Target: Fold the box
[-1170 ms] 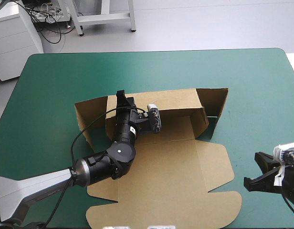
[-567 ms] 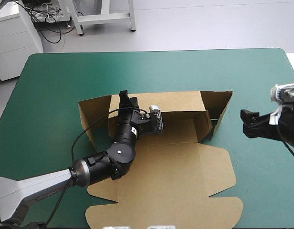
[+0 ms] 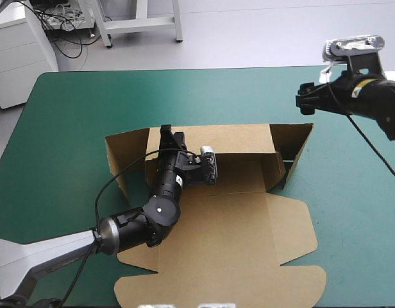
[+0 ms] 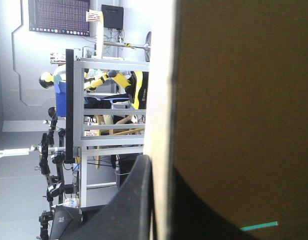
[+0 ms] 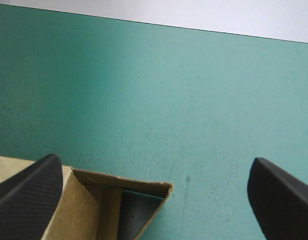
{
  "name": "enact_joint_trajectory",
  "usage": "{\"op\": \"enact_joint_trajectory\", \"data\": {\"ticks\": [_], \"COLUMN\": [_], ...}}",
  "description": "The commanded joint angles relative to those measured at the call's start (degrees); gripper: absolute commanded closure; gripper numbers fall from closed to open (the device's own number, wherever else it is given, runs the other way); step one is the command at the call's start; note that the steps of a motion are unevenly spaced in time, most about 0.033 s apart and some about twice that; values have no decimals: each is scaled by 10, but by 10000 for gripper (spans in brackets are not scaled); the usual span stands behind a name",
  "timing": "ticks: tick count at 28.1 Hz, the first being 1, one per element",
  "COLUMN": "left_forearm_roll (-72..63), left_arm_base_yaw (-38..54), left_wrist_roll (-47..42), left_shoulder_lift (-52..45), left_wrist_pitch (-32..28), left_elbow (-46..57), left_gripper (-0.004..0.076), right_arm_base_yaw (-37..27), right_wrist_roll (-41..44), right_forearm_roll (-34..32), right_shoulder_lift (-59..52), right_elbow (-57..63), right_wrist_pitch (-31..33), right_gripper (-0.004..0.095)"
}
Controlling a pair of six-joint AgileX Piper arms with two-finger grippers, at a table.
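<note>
Step in hand: raising and tucking walls. The box (image 3: pixel 236 192) sits mid-tabletop (image 3: pixel 69 109), only partly formed. The rear wall (image 3: pixel 229 138) stands upright. The left end flap (image 3: pixel 124 160) and right end flap (image 3: pixel 295 149) stand splayed outward, not tucked. The lid (image 3: pixel 229 256) lies flat toward the near edge, with rounded tabs at its corners.

The left gripper (image 3: pixel 170 131) is clamped on the rear wall's top edge near its left end, with the board pinched between the black fingers (the left wrist view shows one finger (image 4: pixel 131 200) tight against the sheet, and brown board fills the right side).

The right gripper (image 3: pixel 304 97) hovers over bare teal-green cover beyond the box's far right corner. Its fingers are spread wide and hold nothing. Its wrist view looks down on that corner, and in the high view the gripper is clearly apart from the board.

Next move, my guess: the right gripper comes down to the right end flap and swings it inward along its crease, with the left gripper steadying the rear wall. The flap looks springy, so it probably needs a firm push, not a tap.

Materials: the board is matte brown, stiff and thin, with sharp cut edges and scored fold lines. The cover is matte and faintly speckled. The fingers are curved fins with a fine weave-like surface — visible in the right wrist view.
</note>
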Motion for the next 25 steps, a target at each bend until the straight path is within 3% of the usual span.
{"op": "enact_joint_trajectory", "data": {"ticks": [1, 7, 25], "left_forearm_roll": [38, 57, 28], "left_arm_base_yaw": [-4, -4, 13], "left_wrist_roll": [-37, -39, -30], "left_shoulder_lift": [-36, -52, -40], "left_wrist_pitch": [11, 1, -8], "left_elbow": [-10, -10, -10], "left_gripper": [755, 747, 738], "right_arm_base_yaw": [-25, -95, -96], "right_wrist_roll": [-27, -61, -76], "right_forearm_roll": [43, 127, 135], "right_shoulder_lift": [50, 143, 198], "right_elbow": [-68, -128, -126], "right_wrist_pitch": [-8, 67, 88], "right_gripper": [-16, -15, 7]}}
